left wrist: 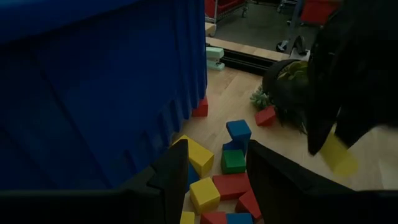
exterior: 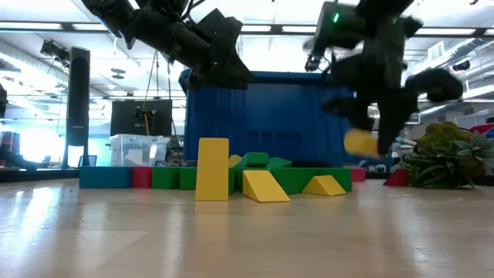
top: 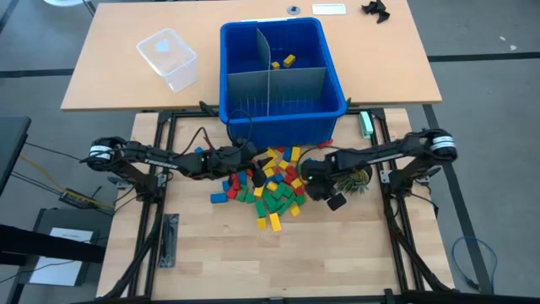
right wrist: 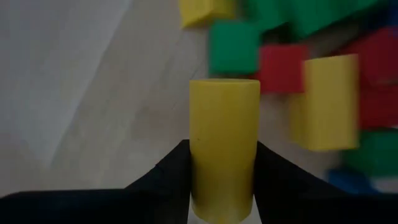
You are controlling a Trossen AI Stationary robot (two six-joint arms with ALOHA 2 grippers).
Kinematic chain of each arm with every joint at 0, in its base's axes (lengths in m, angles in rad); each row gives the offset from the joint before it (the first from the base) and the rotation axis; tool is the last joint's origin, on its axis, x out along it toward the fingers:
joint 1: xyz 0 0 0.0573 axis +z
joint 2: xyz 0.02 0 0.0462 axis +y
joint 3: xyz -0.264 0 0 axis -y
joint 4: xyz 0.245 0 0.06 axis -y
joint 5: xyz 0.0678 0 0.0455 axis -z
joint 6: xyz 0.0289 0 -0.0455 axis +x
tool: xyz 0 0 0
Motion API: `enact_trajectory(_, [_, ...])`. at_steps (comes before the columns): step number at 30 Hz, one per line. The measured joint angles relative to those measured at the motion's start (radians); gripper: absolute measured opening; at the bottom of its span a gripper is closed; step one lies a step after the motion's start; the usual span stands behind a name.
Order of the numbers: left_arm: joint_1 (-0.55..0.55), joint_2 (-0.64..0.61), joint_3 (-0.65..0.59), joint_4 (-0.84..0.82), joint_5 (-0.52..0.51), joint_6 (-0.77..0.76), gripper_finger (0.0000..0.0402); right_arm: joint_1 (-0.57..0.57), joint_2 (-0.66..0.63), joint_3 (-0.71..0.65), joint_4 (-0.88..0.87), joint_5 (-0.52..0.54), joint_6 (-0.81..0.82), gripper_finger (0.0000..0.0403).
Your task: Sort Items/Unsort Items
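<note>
Right gripper (right wrist: 222,163), fingers clamped on a yellow block (right wrist: 224,140): lift straight, clearing the pile (top: 272,187) (left gripper (left wrist: 214,177) waits half-open, empty, beside the blue bin (top: 283,114)).

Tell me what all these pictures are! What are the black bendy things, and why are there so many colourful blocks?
The black bendy things are two robot arms. Each ends in a two-fingered pincher called an end effector. All four pictures show the same moment. One camera looks straight down on the table, one sits low at table height, and one rides on each arm's wrist.

On the wooden table lies a pile of toy blocks in red, yellow, green and blue. Behind the pile stands a big blue bin split by grey divider sheets, with a few blocks already inside. A clear plastic tub sits further back.

The right end effector is pinching a yellow block and holding it above the table. The left end effector is open and empty, next to the bin above the pile.
</note>
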Motion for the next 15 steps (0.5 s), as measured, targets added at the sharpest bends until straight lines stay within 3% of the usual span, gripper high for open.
enact_trajectory(7, [0.000,0.000,0.000,0.000,0.000,0.000,0.0168,-0.046,-0.262,0.000,0.081,0.073,0.109,0.0129])
enact_trajectory(15, [0.000,0.000,0.000,0.000,0.000,0.000,0.0168,-0.281,-0.461,0.002,0.437,0.133,0.223,0.0129])
